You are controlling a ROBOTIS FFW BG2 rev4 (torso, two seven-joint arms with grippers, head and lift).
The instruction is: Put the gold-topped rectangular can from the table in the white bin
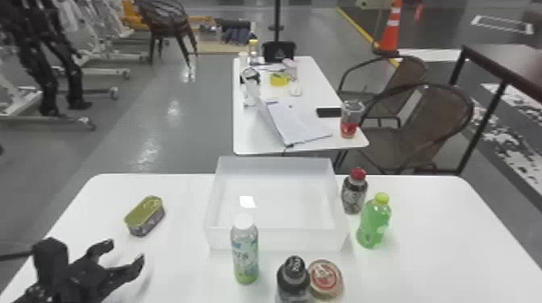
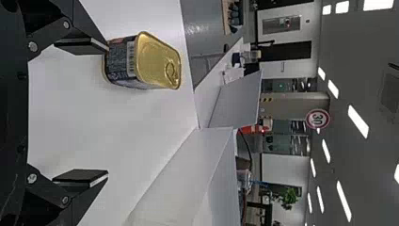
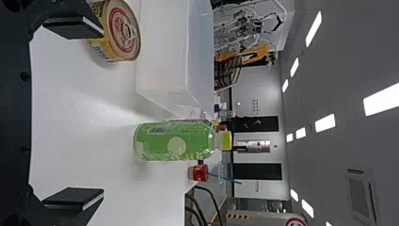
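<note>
Start at the black two-fingered left gripper [image 1: 123,253], low over the near left of the smooth white table [image 1: 181,266], with fingers spread wide and nothing caught between. From those fingertips, look outward, away from the robot and slightly to its right, for the gold-topped rectangular can [image 1: 144,215], resting on its base with the gold lid up. Close by, yet clear of both fingers. Seen from the left wrist, lies off the centre of the gap, more in line with the finger farther from the bin (so a straight push looks likely to nudge rather than straddle). Runs lengthwise on a slant, from near left to far right, with rounded ends.

Likely calls for a small shift of the wrist to the robot's left, then a forward reach, then a squeeze across the short width, on the dark printed sides. Too early a closing could knock the can askew.

Farther out to the right of the can, across bare tabletop, comes the translucent white plastic bin [image 1: 290,239], open at the top; judge a lift over its left wall as the carry.

Leave the work to the left arm, clearly nearer. Well apart on the other side, find the black right gripper [image 3: 101,113], also spread and empty, facing the green bottle with a yellow-green cap [image 3: 174,141].
</note>
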